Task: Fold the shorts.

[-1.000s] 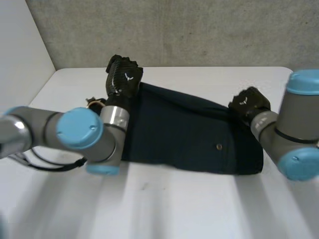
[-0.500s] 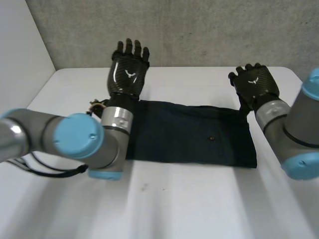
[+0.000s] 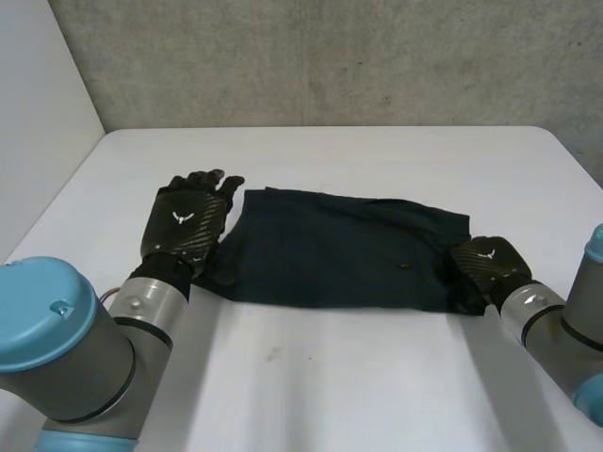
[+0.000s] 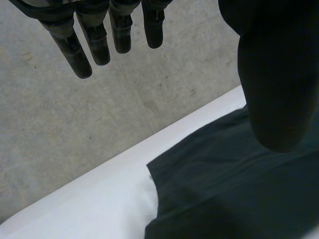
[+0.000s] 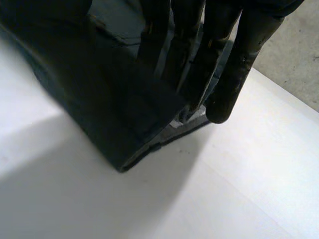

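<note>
From the head view we see the dark shorts (image 3: 330, 254) lying folded in a long flat band across the middle of the white table (image 3: 377, 377), a small stud (image 3: 406, 267) showing towards their right end. The left hand (image 3: 188, 221) is at the shorts' left end, back upward and overlapping that edge, and the right hand (image 3: 487, 266) sits at the right end by the near corner. The left wrist view adds what the head view cannot settle: the fingers (image 4: 94, 40) are straight and slightly spread, held in the air against the grey wall (image 4: 75, 129), with the thumb (image 4: 274, 74) apart from them and nothing between; the shorts' far corner (image 4: 224, 189) lies flat on the table below. In the right wrist view we find the right hand's fingers (image 5: 239, 59) straight and side by side, their tips down on the shorts' end edge (image 5: 99, 99), where the stacked layers of the fold show against the table
</note>
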`<state>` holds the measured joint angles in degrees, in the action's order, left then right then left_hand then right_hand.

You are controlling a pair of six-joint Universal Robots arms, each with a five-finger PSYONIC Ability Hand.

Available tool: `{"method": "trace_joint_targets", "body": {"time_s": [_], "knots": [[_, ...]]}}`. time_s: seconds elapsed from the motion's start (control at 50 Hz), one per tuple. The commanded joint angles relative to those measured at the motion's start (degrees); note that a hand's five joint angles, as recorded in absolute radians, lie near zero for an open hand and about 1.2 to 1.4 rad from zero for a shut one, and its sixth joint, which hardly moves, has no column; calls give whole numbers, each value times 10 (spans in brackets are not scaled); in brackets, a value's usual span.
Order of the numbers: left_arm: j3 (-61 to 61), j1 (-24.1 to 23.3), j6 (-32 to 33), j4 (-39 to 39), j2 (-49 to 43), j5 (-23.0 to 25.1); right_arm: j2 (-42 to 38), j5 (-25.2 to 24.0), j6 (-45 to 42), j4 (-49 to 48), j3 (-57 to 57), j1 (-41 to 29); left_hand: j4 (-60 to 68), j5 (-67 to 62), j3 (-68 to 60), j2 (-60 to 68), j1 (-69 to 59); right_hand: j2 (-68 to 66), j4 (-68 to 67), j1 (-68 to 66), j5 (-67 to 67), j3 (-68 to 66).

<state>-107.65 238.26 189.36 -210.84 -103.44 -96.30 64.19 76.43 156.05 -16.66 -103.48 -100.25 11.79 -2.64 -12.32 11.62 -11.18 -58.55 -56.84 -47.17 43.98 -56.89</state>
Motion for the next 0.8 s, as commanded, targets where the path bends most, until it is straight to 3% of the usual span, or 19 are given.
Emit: {"method": "trace_joint_targets", "body": {"time_s": [0.02, 0.12, 0.34, 0.44, 0.56, 0.68, 0.8], "knots": [[2, 2, 2, -5, -5, -1, -8, 4, -22, -10, 16, 23, -18, 26, 23, -16, 12, -215, -232, -328, 260, -231], [-1, 2, 2, -5, -4, -1, 28, 4, -56, 13, 12, 33, -18, 26, 23, -16, 12, -215, -232, -328, 260, -231], [-1, 5, 2, -5, 2, -4, 70, 25, -283, 112, 42, 84, -18, 26, 23, -16, 12, -215, -232, -328, 260, -231], [0, 9, 2, -5, 2, -4, 93, 31, -332, 112, 105, -13, -18, 26, 23, -16, 12, -215, -232, -328, 260, -231], [0, 15, 2, -5, 2, -4, 78, 6, -373, 108, 166, -120, -18, 26, 23, -16, 12, -215, -232, -328, 260, -231], [1, 17, 2, -5, 5, -12, -14, -83, -522, 113, 230, -255, -18, 26, 23, -16, 12, -215, -232, -328, 260, -231], [2, 18, 2, -5, 8, -16, -101, -145, -519, 116, 260, -288, -18, 26, 23, -16, 12, -215, -232, -328, 260, -231]]}}
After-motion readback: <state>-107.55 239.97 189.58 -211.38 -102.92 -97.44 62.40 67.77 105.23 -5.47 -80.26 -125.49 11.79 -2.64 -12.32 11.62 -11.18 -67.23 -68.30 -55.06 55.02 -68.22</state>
